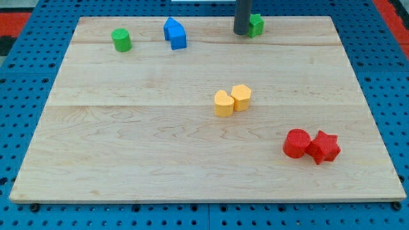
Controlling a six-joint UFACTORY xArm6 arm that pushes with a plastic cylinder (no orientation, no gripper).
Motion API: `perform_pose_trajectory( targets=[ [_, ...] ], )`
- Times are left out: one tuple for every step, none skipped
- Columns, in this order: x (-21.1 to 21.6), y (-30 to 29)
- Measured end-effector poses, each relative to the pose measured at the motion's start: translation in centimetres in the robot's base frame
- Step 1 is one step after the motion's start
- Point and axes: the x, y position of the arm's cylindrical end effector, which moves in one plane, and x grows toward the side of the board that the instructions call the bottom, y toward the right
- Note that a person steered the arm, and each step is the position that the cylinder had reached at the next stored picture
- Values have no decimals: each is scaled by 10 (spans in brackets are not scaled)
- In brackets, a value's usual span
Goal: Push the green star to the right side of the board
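The green star (256, 24) sits near the view's top edge of the wooden board (128, 147), a little right of centre, partly hidden by the rod. My tip (241, 32) stands right against the star's left side, touching or nearly touching it. The rod rises straight out of the view's top.
A green cylinder (121, 39) stands at the top left. Two blue blocks (174, 32) sit together left of my tip. Two yellow blocks (232, 99) sit together at mid-board. A red cylinder (296, 143) and a red star (324, 147) touch at the lower right.
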Motion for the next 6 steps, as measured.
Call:
perform_pose_trajectory(
  targets=[
    [-13,-7],
    [-24,-57],
    [-36,-59],
    [-35,-16],
    [-38,37],
    [-38,50]
  ],
)
